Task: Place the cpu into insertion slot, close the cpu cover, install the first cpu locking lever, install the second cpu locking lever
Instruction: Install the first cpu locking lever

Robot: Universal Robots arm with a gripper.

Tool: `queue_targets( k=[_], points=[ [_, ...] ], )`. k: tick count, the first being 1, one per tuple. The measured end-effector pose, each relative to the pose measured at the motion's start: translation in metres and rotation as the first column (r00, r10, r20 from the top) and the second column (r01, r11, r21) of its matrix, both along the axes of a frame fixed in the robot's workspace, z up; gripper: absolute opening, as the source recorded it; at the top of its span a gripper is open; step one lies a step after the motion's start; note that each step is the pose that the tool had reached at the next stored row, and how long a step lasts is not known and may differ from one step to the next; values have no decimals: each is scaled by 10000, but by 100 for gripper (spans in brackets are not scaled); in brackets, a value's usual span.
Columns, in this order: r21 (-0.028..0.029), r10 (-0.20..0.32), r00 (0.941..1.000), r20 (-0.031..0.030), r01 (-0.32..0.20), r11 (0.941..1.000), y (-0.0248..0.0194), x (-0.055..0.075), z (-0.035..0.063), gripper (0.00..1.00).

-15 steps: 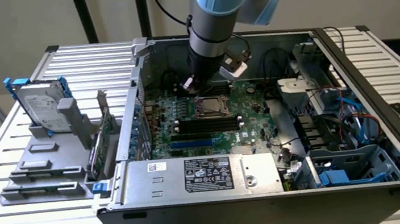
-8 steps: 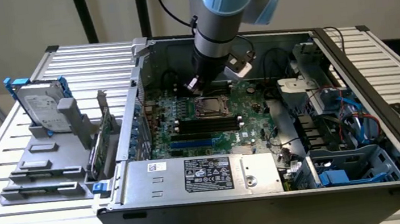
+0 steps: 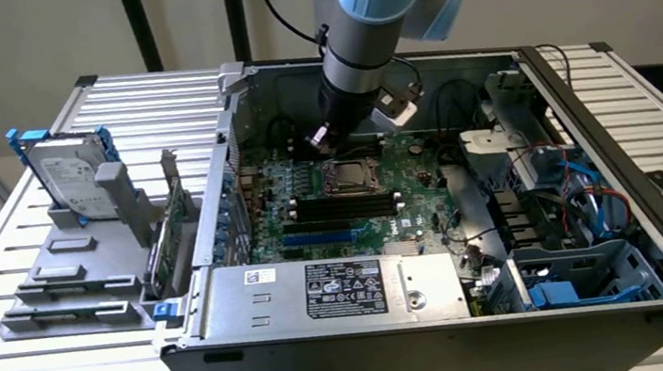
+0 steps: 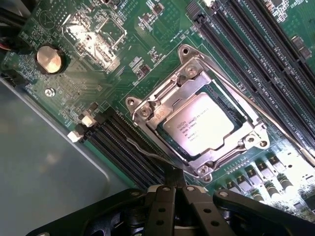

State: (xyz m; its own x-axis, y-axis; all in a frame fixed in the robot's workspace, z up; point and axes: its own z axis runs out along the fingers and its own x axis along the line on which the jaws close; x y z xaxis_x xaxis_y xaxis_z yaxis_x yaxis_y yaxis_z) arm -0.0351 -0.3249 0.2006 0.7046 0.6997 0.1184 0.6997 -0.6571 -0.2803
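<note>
The cpu [image 4: 204,125], a flat silvery square chip with printed text, lies in the insertion slot [image 4: 224,101], whose dark rim shows around it. The cpu cover [image 4: 162,105], a silver metal frame, lies flat over the chip's edges. One thin locking lever [image 4: 256,115] runs along one side of the socket. Another lever [image 4: 145,150] runs along the opposite side and ends close to my fingertips. My gripper [image 4: 173,179] is shut, its black tip just off the socket's corner. In the exterior view my gripper [image 3: 323,139] hangs inside the open computer case, just behind the socket [image 3: 352,175].
Long black memory slots [image 4: 246,44] flank the socket, more of them [image 4: 123,142] on the other side. A coin battery [image 4: 49,59] sits on the green board. The case holds a power supply [image 3: 332,290], cables [image 3: 559,186] and a blue drive cage. A hard drive [image 3: 71,175] stands in a grey rack outside.
</note>
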Motion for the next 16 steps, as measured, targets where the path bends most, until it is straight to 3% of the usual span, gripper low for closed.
queue_targets(
  k=[5,16],
  points=[
    [-12,-2,9999,-115,2,10000,1,1,-2,11],
    [-36,-2,9999,-127,2,10000,1,133,-38,11]
  ],
)
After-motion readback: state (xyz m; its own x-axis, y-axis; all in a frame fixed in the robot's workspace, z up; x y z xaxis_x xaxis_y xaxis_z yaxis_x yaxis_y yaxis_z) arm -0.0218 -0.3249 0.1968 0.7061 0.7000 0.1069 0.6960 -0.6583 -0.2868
